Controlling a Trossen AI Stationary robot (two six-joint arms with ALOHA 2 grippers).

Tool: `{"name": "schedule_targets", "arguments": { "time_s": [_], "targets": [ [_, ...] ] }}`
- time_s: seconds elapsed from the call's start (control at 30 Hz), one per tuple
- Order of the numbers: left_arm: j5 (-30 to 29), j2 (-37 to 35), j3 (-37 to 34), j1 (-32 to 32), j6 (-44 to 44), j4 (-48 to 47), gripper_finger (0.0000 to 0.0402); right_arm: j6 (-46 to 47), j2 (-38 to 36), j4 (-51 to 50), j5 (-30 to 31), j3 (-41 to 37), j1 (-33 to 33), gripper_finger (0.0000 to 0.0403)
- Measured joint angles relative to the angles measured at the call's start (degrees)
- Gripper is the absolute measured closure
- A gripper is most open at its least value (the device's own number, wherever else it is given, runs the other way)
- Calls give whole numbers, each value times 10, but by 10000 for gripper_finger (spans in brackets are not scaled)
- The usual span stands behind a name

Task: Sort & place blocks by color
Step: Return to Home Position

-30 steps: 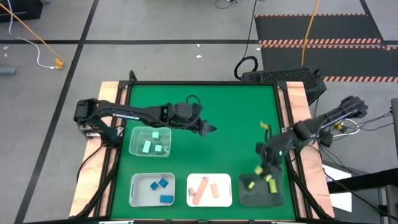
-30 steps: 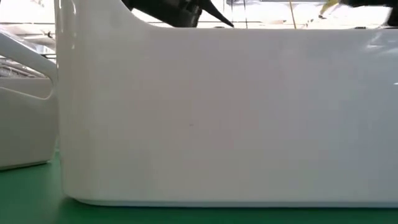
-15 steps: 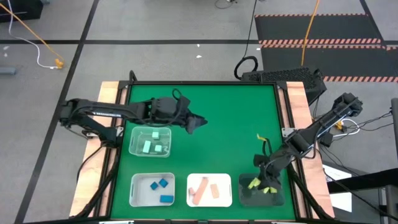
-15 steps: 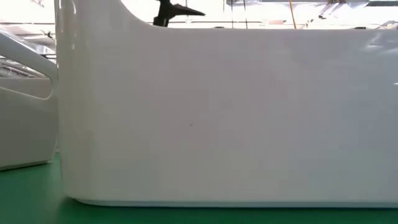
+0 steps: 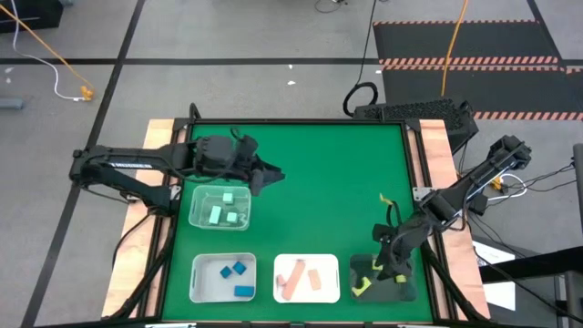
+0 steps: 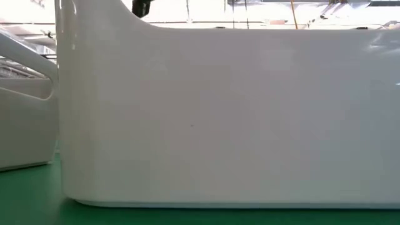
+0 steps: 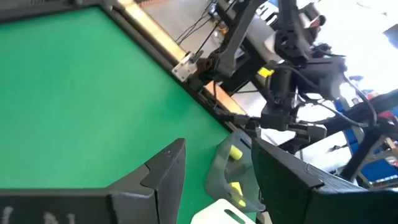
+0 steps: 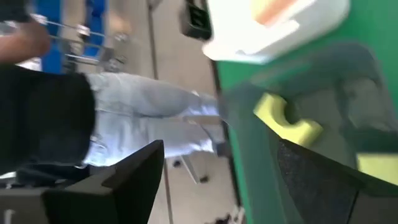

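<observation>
The green mat (image 5: 319, 182) covers the table between wooden side strips, and around it lies a grey floor (image 5: 228, 36) with an orange cable (image 5: 46, 46) and a striped black mat (image 5: 465, 41). The left gripper (image 5: 269, 173) hangs just beside the clear tray (image 5: 196, 196) holding the mint blocks (image 5: 219, 214); its jaws are spread and empty. The right gripper (image 5: 387, 269), jaws also spread with nothing between, is over the dark tray (image 5: 405, 293) with the yellow-green blocks (image 5: 363, 288). The blue blocks (image 5: 235, 271) lie in one white tray (image 5: 196, 282), the tan bars (image 5: 305, 278) in the second white tray (image 5: 281, 290) (the low view shows only a white wall (image 6: 219, 119)). A person (image 8: 155, 112) in light jeans stands beyond the table.
</observation>
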Motion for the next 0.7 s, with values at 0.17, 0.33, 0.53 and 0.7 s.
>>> {"name": "schedule_targets", "arguments": {
  "time_s": [0.17, 0.33, 0.53, 0.7],
  "targets": [
    [0, -52, 0, -4, 40, -20, 218, -40, -33, 27, 25, 0, 0, 111],
    [-28, -116, 0, -22, 57, -93, 218, -111, -80, 8, 58, 0, 0, 113],
    [-151, -185, 0, -71, 19, -206, 218, -205, -146, -49, 196, 0, -11, 113],
    [-237, -223, 0, -123, -25, -255, 218, -273, -198, -56, 247, -17, -25, 113]
  ]
}}
